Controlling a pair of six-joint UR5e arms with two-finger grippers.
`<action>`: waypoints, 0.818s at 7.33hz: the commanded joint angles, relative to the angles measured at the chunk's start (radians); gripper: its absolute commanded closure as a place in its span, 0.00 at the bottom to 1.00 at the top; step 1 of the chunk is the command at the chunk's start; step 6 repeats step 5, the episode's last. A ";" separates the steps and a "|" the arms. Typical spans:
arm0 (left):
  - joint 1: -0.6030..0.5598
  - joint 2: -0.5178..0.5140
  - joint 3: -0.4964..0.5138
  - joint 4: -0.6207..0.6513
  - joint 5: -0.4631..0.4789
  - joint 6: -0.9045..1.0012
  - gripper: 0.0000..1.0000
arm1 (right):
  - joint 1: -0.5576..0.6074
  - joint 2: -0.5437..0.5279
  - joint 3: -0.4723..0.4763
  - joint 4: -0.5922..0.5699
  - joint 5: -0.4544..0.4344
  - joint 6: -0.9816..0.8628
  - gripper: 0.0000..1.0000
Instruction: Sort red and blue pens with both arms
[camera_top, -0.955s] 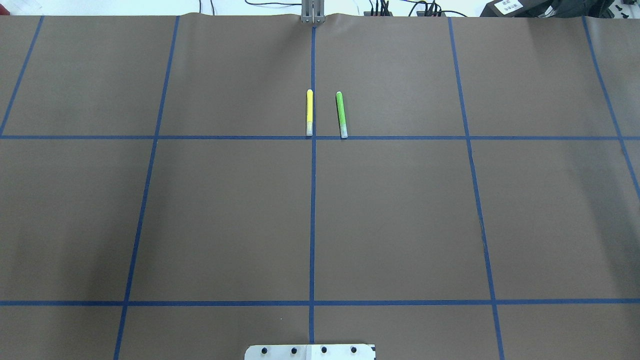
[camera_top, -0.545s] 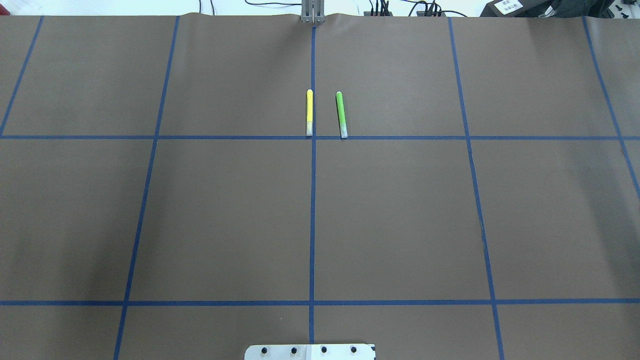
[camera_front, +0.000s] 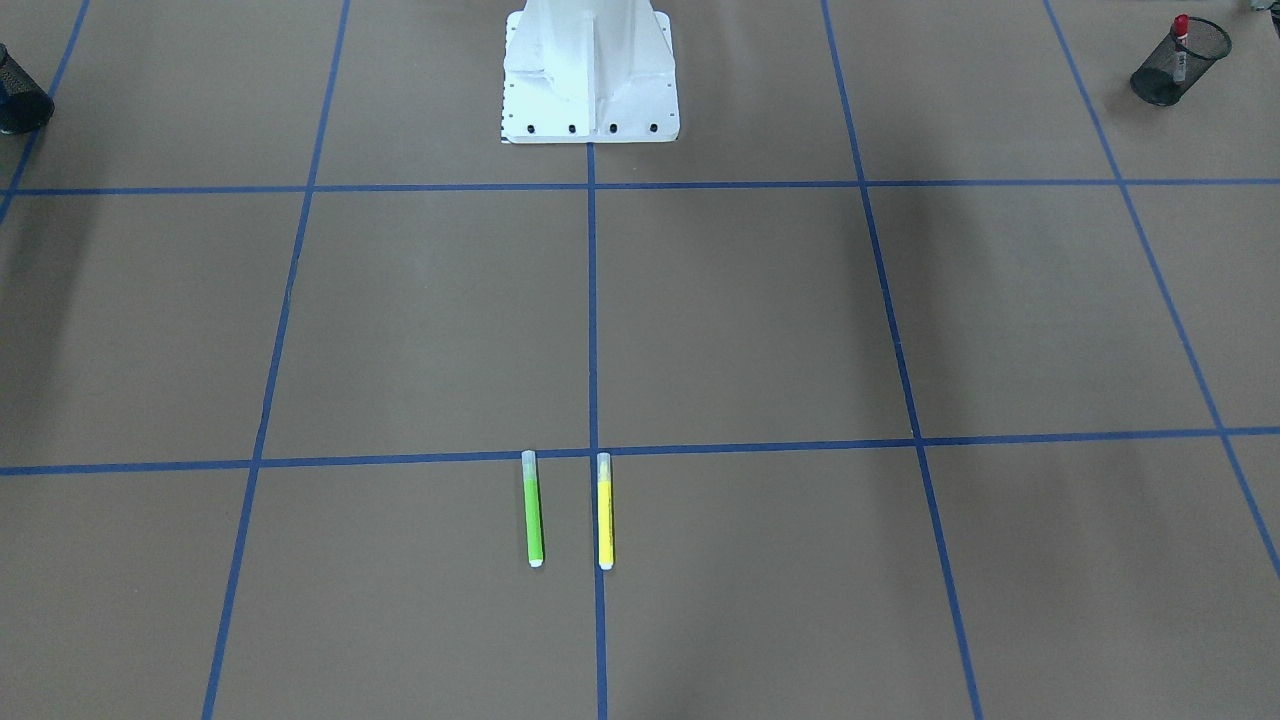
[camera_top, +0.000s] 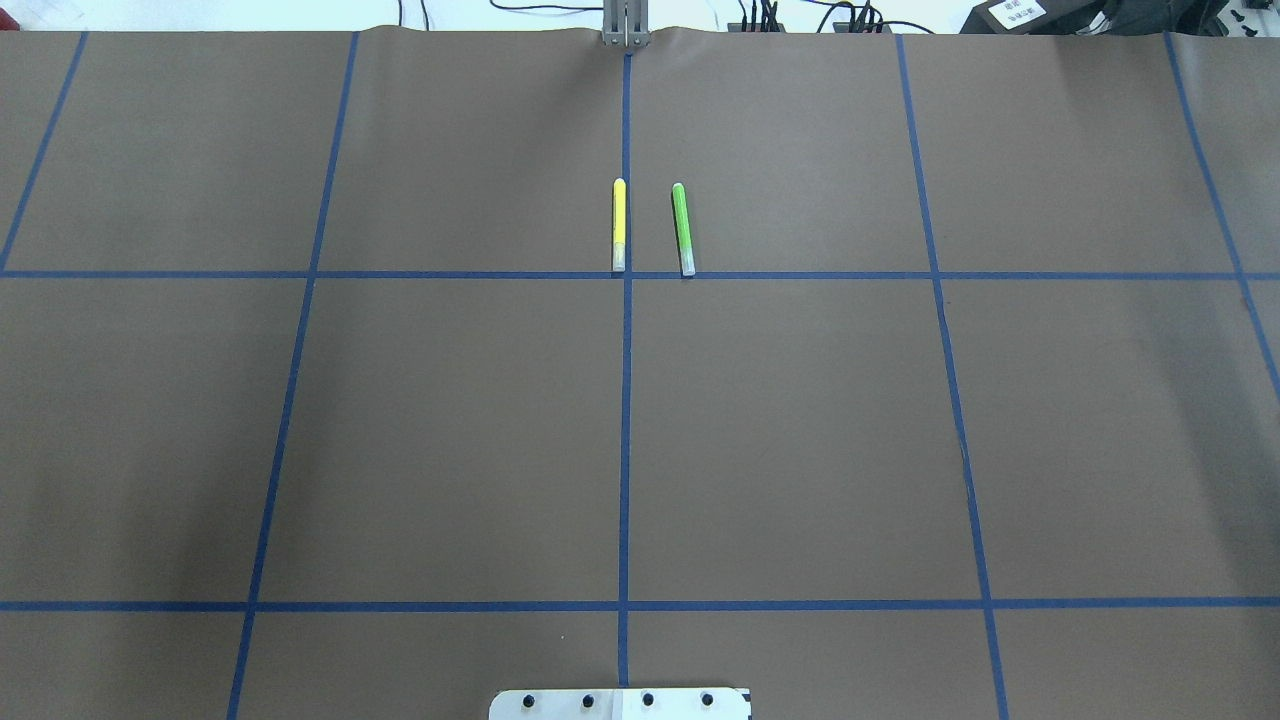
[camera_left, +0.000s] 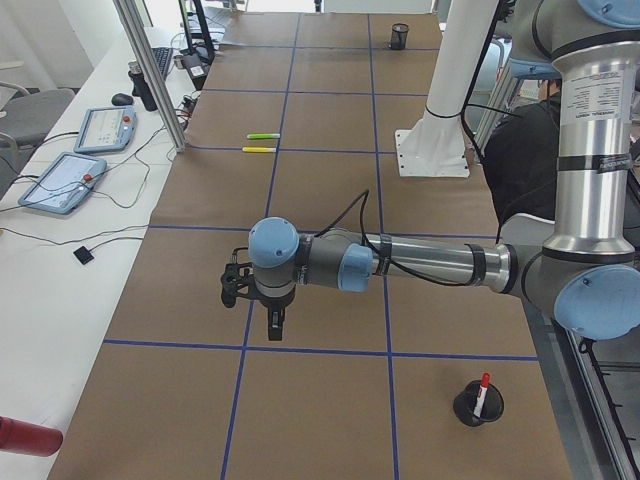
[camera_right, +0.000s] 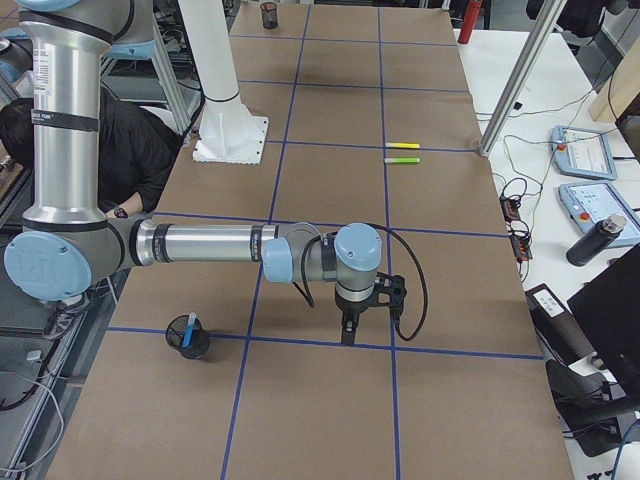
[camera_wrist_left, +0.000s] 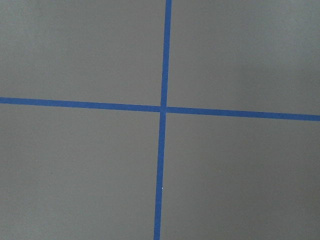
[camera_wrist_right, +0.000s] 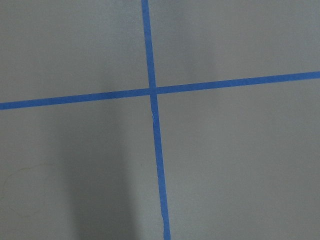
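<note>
The red pen (camera_front: 1180, 40) stands upright in a black mesh cup (camera_front: 1165, 65) at the table corner on my left; the left side view shows the red pen (camera_left: 482, 392) in that cup too. In the right side view the blue pen (camera_right: 189, 330) stands in another black mesh cup (camera_right: 187, 338). My left gripper (camera_left: 275, 325) hangs high over a tape crossing, well away from its cup. My right gripper (camera_right: 347, 335) also points down over a tape crossing, well away from its cup. Both grippers show only in the side views, so I cannot tell whether they are open or shut.
A yellow highlighter (camera_top: 619, 225) and a green highlighter (camera_top: 683, 228) lie parallel near the table's far middle. The white robot base (camera_front: 590, 70) stands at the near edge. Tablets and cables (camera_left: 75, 170) lie off the far edge. A person (camera_right: 130, 140) sits behind the base.
</note>
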 joint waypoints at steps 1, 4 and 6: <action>0.000 0.000 0.001 -0.001 0.000 0.000 0.00 | 0.000 -0.001 -0.002 0.003 0.002 0.000 0.01; 0.000 0.000 0.001 -0.001 0.000 0.000 0.00 | 0.000 0.003 -0.002 0.005 0.002 0.002 0.01; 0.002 0.000 0.001 -0.001 0.000 -0.002 0.00 | 0.000 0.003 -0.005 0.006 0.008 0.002 0.01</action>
